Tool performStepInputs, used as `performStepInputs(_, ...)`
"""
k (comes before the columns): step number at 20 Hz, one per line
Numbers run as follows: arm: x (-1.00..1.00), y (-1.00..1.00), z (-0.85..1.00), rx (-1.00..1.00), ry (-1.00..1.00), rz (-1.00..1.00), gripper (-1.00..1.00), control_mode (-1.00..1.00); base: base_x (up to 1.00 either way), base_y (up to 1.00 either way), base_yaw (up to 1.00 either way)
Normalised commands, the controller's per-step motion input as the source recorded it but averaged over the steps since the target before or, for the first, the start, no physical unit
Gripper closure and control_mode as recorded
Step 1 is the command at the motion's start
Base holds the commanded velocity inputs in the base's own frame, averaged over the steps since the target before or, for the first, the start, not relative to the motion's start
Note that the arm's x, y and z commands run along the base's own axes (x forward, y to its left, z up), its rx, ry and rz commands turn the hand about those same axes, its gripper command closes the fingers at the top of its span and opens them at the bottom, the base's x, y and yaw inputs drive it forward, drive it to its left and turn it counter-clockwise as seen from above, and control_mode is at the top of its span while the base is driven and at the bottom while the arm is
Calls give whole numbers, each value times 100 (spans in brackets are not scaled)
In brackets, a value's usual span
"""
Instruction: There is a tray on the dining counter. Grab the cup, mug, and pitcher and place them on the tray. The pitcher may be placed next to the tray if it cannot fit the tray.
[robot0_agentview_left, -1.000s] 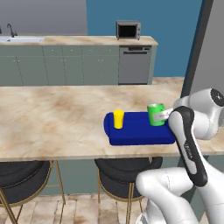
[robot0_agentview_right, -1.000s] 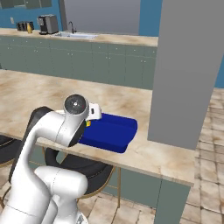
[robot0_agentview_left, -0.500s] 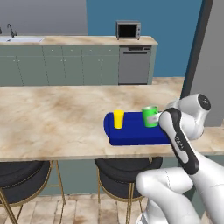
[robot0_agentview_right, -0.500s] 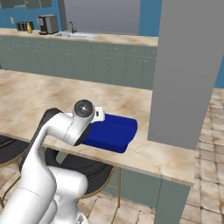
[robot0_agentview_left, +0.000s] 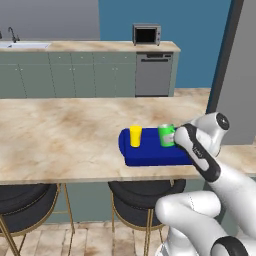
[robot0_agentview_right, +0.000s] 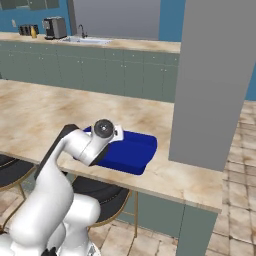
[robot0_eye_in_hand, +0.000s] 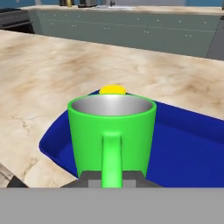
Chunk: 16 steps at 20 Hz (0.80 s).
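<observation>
My gripper (robot0_agentview_left: 172, 137) is shut on the green mug (robot0_agentview_left: 166, 135), gripping it at the handle side. In the hand view the mug (robot0_eye_in_hand: 111, 127) stands upright with its handle facing the camera, and the fingertips (robot0_eye_in_hand: 89, 178) flank its base. It sits low over the right half of the deep-blue tray (robot0_agentview_left: 150, 155), and I cannot tell whether it touches the tray. The yellow cup (robot0_agentview_left: 135, 135) stands upright on the tray's left part, and its rim (robot0_eye_in_hand: 112, 89) peeks out behind the mug. The tray lies on the dining counter (robot0_agentview_left: 60, 145). A small amber pitcher (robot0_agentview_right: 33, 32) stands far off by the coffee machine.
A grey pillar (robot0_agentview_right: 215, 75) rises just right of the tray. Two dark stools (robot0_agentview_left: 135, 205) stand under the counter's front edge. On the back counter are a toaster oven (robot0_agentview_left: 146, 34) and a sink (robot0_agentview_left: 20, 44). The arm's wrist (robot0_agentview_right: 102, 131) covers the tray's near left part.
The gripper has carried the green mug leftward and slightly down, from the tray's right end to over its right half. The cup and tray have stayed put.
</observation>
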Motion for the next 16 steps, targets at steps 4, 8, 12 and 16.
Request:
performStepInputs(4, 46, 0, -20, 3, 0, 2, 100, -100, 0, 0, 0)
performStepInputs(8, 45, 0, -15, 4, 0, 2, 100, -100, 0, 0, 0)
performStepInputs(12, 29, 0, -21, 3, 0, 2, 100, -100, 0, 0, 0)
performStepInputs(16, 23, 0, -27, 2, 0, 2, 100, -100, 0, 0, 0)
